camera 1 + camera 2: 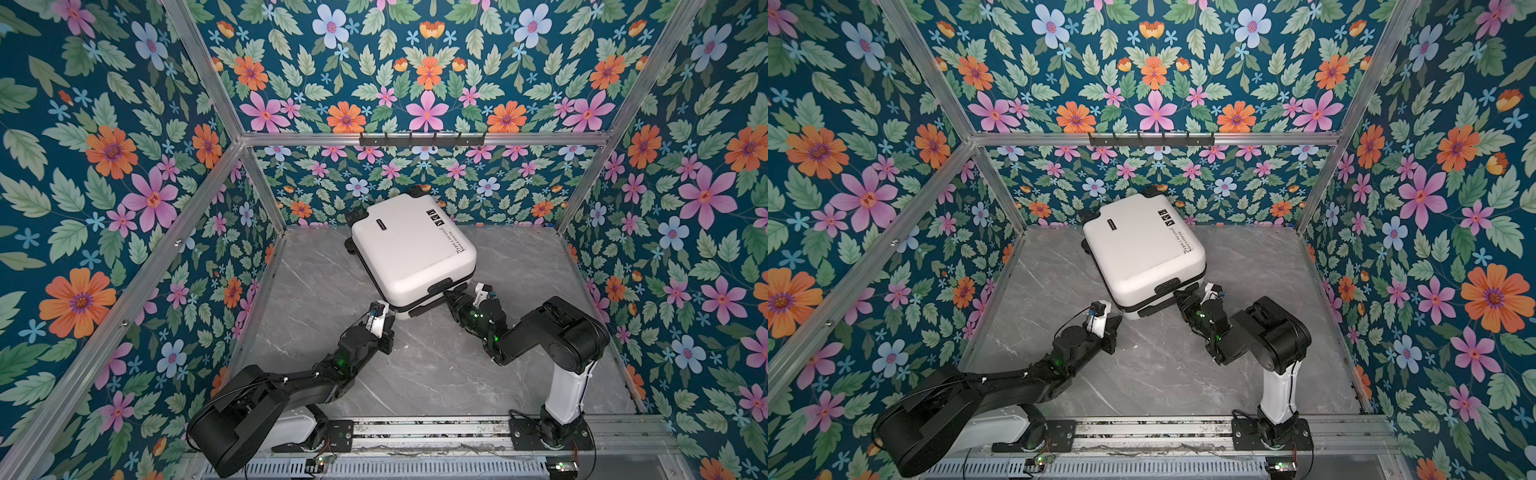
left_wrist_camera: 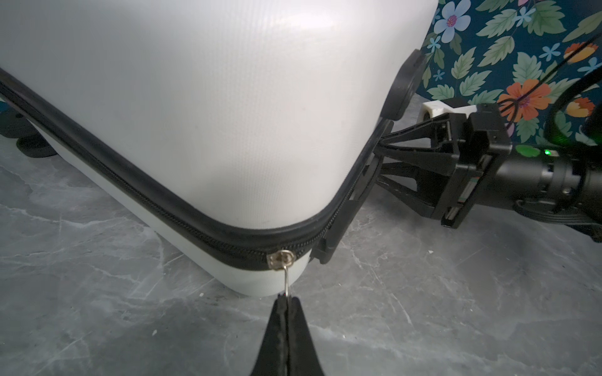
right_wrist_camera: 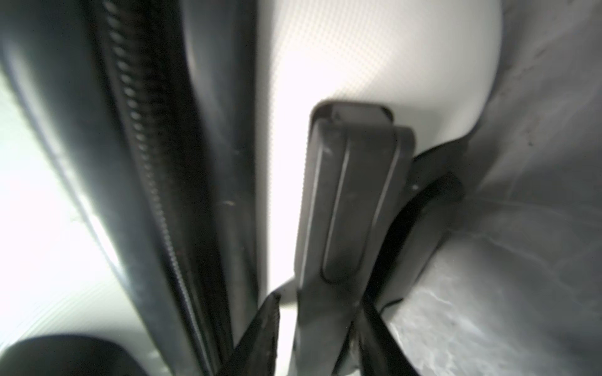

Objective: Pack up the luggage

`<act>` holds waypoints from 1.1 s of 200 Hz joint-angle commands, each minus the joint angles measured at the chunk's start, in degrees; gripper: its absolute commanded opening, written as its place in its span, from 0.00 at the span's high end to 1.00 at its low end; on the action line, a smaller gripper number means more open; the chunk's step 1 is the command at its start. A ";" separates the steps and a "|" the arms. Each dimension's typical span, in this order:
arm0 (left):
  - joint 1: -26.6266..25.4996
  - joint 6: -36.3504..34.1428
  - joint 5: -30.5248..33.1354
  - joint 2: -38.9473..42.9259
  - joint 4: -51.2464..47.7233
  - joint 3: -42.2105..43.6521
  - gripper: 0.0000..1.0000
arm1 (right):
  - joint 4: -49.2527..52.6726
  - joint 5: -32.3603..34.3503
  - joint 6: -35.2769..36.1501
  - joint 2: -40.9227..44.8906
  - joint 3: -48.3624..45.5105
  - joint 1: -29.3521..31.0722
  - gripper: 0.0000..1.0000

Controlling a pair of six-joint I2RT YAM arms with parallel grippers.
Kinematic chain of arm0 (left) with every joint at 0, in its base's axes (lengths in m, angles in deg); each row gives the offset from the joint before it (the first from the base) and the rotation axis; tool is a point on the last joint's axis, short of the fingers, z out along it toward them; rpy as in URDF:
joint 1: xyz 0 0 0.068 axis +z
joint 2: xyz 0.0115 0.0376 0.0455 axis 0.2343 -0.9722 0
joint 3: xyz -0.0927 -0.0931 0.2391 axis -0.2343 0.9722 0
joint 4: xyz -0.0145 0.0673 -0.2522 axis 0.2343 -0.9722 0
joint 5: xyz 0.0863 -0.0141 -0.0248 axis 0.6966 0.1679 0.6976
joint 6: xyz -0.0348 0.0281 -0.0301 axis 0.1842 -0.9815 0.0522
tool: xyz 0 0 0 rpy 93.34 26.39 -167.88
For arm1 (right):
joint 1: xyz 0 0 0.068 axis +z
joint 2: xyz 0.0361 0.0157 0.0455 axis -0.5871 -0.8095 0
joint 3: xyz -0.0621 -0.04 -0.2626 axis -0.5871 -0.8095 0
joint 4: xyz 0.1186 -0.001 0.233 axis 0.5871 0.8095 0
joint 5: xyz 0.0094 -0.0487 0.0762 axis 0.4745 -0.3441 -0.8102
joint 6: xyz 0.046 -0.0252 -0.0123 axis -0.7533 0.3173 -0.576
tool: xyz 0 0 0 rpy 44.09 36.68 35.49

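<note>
Left pincer (image 2: 286, 301) pinches zipper pull (image 2: 286, 280); right pincer (image 3: 321, 302), part-open, straddles handle (image 3: 351, 195).

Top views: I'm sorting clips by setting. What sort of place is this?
Probably a robot test booth, not a home: aluminium frame holding floral wall panels, two arms bolted to a front rail, one suitcase on a marble-look tabletop.

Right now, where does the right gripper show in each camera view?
In a top view: right gripper just right of centre, at the near edge of the luggage.
In a top view: near centre, same edge.
Left wrist: beyond the luggage's rounded corner.
Right wrist: its fingertips in the foreground, straddling a black handle.
Shared landmark: the white luggage shell.
</note>
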 commanded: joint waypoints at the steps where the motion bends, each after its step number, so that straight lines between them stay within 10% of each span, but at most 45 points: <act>1: 0.29 0.35 0.43 0.36 7.20 -0.29 1.00 | -2.30 2.41 0.36 0.12 1.04 -0.23 0.68; 36: 0.29 0.35 0.05 0.08 7.36 -0.64 1.00 | -1.57 0.16 0.42 0.40 2.77 0.41 1.00; 111: -3.58 0.79 5.39 0.81 12.85 -0.96 1.00 | 9.25 15.63 1.75 4.69 7.96 14.85 1.00; 220: -10.83 2.01 8.17 -11.08 21.69 -5.76 1.00 | 9.00 16.73 0.48 0.63 11.43 19.32 1.00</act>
